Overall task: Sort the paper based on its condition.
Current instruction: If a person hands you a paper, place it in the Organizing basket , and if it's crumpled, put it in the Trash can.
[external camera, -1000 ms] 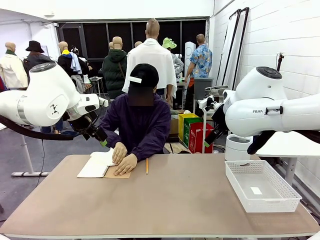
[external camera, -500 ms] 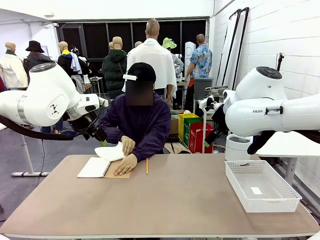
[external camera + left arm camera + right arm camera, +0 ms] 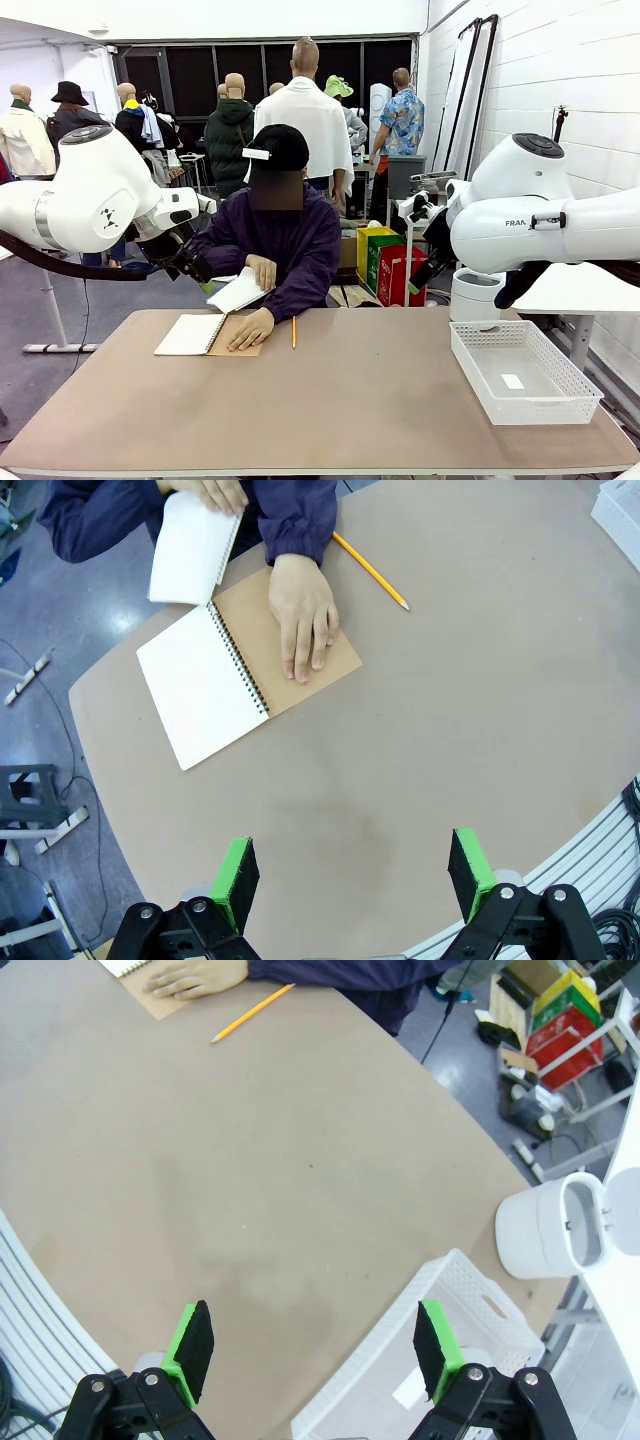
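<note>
The left gripper (image 3: 352,878) stands wide open with nothing between its green pads, looking down on the left half of the table (image 3: 480,700). In the front view its arm is bent high at the far left, with the gripper close beside the person's raised sheet. The right gripper (image 3: 312,1348) is also spread open and empty, held high over the right side, above the near corner of a white basket (image 3: 440,1270).

The paper (image 3: 238,293) is a plain white sheet, smooth and slightly curved, held tilted up off the table at the far left by one hand (image 3: 262,272) of the person. Its lower edge sits at the wire spiral of an open notebook (image 3: 205,695). Whether it is torn free there cannot be told. The person's other hand (image 3: 305,630) lies flat, fingers together, on the brown cardboard cover.

A yellow pencil (image 3: 370,572) lies just to the right of the notebook. The basket, a rectangular plastic tray with slotted walls, sits at the right and holds a small white slip (image 3: 512,381). The tabletop is matte tan with rounded corners.
</note>
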`<state>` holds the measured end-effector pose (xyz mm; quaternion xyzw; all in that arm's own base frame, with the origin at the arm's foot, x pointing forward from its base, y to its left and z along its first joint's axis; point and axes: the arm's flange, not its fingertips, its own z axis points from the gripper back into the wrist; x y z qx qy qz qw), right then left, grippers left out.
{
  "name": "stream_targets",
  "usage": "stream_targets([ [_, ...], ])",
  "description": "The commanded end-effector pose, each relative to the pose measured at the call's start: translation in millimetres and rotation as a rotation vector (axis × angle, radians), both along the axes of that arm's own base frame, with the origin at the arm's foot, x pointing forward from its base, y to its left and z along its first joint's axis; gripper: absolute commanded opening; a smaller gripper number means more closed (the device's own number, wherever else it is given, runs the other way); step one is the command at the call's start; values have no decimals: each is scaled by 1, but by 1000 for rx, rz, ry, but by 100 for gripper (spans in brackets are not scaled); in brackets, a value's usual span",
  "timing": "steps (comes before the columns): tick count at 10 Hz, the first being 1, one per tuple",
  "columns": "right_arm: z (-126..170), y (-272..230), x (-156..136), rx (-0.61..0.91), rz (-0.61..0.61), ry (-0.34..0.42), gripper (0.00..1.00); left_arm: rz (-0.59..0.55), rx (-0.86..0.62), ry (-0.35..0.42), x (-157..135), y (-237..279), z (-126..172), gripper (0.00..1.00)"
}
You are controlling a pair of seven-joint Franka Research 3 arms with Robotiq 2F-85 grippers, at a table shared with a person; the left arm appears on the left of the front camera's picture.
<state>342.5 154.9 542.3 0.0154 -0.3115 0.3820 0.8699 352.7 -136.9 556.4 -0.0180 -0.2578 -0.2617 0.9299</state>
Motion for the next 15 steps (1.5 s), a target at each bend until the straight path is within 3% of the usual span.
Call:
stream_targets([
  [1,0,0,1,2,-1,-3,100,-3,-11,0,-1,0,1,100],
  [15,0,0,1,2,-1,-3,100,-3,-11,0,-1,0,1,100],
])
